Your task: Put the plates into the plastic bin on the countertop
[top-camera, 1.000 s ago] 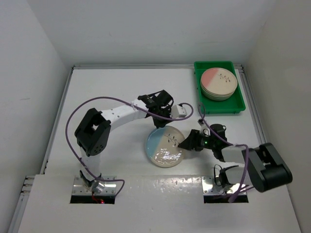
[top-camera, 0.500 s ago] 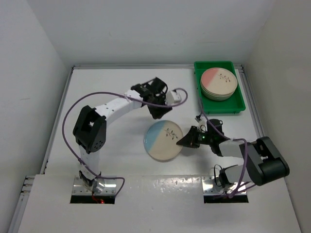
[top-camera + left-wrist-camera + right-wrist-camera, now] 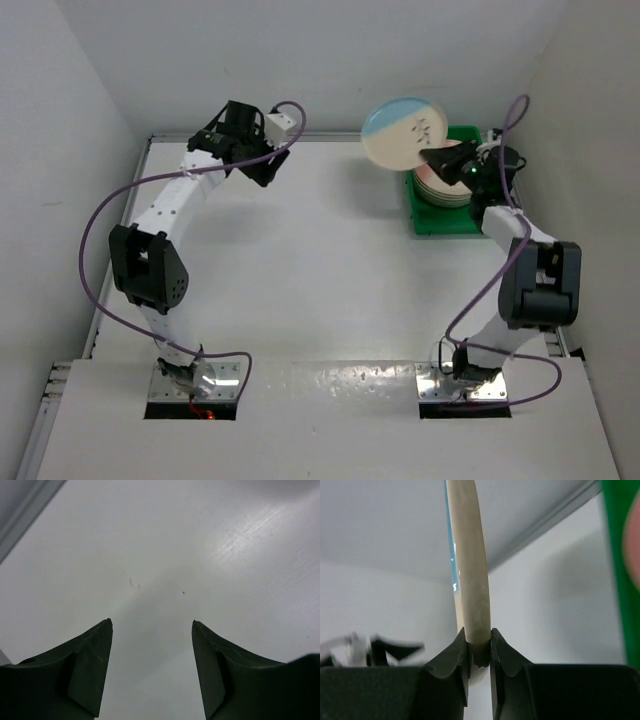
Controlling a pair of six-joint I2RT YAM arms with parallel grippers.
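The right gripper (image 3: pixel 479 641) pinches the rim of a blue-and-cream plate (image 3: pixel 405 130) up in the air near the far right corner, beside the green bin (image 3: pixel 455 222) with its pile of plates (image 3: pixel 452 190), and the left gripper (image 3: pixel 152 624) is wide open over the countertop (image 3: pixel 320 260) near the far left corner.

A cream ceramic plate (image 3: pixel 405 133), glazed and smooth with a faint sheen at its rim, is pinched between the dark matt plastic fingers (image 3: pixel 451 662) of the right gripper (image 3: pixel 478 636) above the bright green plastic bin (image 3: pixel 460 226), its moulded rim smooth; more glazed plates (image 3: pixel 440 192) lie stacked inside the bin, which stands on a white matt table (image 3: pixel 320 260) showing fine streaks under the light
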